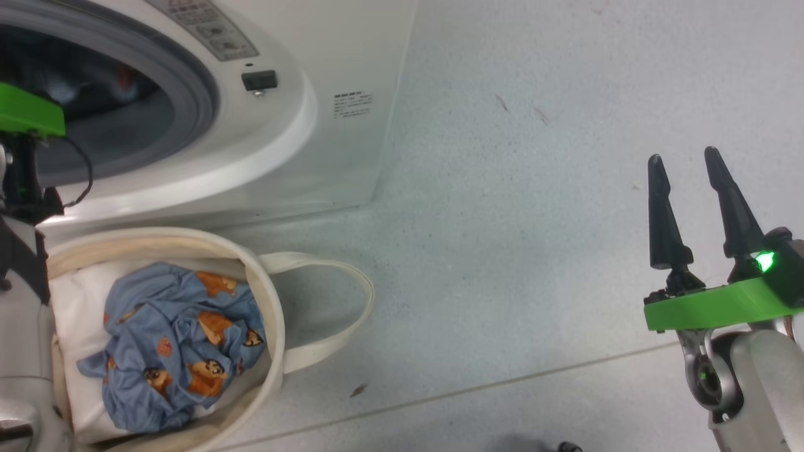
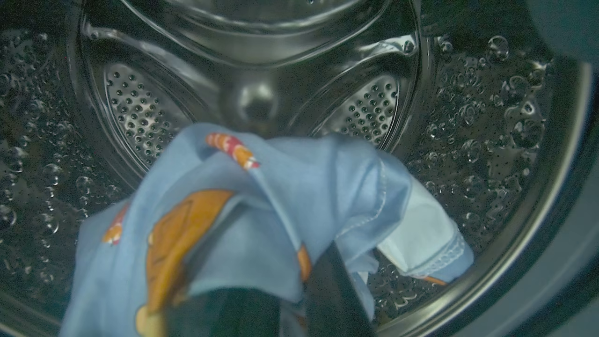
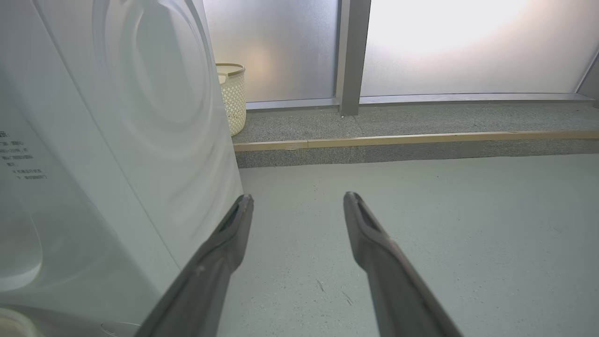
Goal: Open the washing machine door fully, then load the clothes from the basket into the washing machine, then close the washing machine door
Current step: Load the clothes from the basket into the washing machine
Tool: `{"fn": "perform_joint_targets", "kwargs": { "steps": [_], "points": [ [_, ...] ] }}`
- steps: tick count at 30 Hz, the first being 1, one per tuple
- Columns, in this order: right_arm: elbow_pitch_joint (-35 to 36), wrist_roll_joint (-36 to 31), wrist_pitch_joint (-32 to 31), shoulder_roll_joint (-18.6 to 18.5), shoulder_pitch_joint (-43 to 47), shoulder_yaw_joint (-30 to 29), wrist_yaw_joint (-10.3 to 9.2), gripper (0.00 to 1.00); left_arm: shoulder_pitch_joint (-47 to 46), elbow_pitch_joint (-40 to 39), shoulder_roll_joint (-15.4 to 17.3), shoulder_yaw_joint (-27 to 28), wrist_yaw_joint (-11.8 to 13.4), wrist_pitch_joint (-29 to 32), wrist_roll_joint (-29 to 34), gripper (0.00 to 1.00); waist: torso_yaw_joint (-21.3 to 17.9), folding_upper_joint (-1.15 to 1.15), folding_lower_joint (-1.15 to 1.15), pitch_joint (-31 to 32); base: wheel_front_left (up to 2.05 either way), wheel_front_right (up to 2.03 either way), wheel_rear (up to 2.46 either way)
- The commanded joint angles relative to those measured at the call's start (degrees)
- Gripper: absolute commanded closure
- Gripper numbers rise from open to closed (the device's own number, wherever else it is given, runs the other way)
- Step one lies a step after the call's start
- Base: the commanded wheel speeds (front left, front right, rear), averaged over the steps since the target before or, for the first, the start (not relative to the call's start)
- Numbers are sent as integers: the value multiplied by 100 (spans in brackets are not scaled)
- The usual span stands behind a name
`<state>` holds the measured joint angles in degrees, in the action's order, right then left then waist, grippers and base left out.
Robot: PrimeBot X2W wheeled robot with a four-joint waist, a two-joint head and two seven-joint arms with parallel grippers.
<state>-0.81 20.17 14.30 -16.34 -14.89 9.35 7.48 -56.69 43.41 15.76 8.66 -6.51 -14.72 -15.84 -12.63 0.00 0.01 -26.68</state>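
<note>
inside the drum (image 2: pixel 140 107) of the washing machine (image 1: pixel 295 125), blue bear cloth (image 2: pixel 299 187) is draping over my left gripper (image 2: pixel 299 299), and its jaws are shut on the cloth. loading is running partway: more clothes (image 1: pixel 176 339) are waiting in the basket (image 1: pixel 270 326), my right gripper (image 1: pixel 683 157) idling, jaws apart.

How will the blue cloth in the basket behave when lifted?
The blue cloth lies crumpled in soft folds, so it will probably flop and drape. It looks thin, so likely light. Loose ends may drag on the basket.

Small print on the washing machine (image 1: pixel 342 37) side label (image 1: pixel 352 105) is unreadable.
</note>
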Motion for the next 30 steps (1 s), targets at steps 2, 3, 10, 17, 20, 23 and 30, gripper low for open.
{"fn": "perform_joint_targets", "kwargs": {
  "steps": [2, 3, 10, 17, 20, 23, 30],
  "points": [
    [217, -58, 70, -89, 119, 38, 1, 0, -28, -143, 130, 196, -7, -28, 144, 100, -35, 0, -1, -142, 0, 0, 0],
    [222, -67, 70, -82, 124, 41, 1, 0, -38, -95, 92, 249, -15, -28, 179, 100, -39, 0, -1, -164, 0, 0, 0],
    [265, -99, 70, -24, 112, 45, 1, 0, -280, 502, 119, 315, -65, -28, 466, 100, -158, 0, -1, -315, 0, 0, 0],
    [257, -112, 70, -2, 95, 55, 1, 0, -701, 770, 362, 163, -82, -28, 745, 100, -330, 0, -1, -342, 0, 0, 0],
    [251, -111, 70, -4, 73, 56, 1, 0, -716, 856, 328, 204, -81, -28, 765, 0, -363, 0, -1, -342, 0, 0, 0],
    [208, -99, 70, 19, 70, 86, 1, 0, -788, 1848, 297, 111, -46, 55, 819, 0, -364, 0, -1, -295, 0, 0, 0],
    [161, -57, 70, 105, 4, 147, 1, 0, -929, 2855, 207, 131, 117, 462, 714, 0, -247, 0, -1, -174, 0, 0, 0]
  ]
}}
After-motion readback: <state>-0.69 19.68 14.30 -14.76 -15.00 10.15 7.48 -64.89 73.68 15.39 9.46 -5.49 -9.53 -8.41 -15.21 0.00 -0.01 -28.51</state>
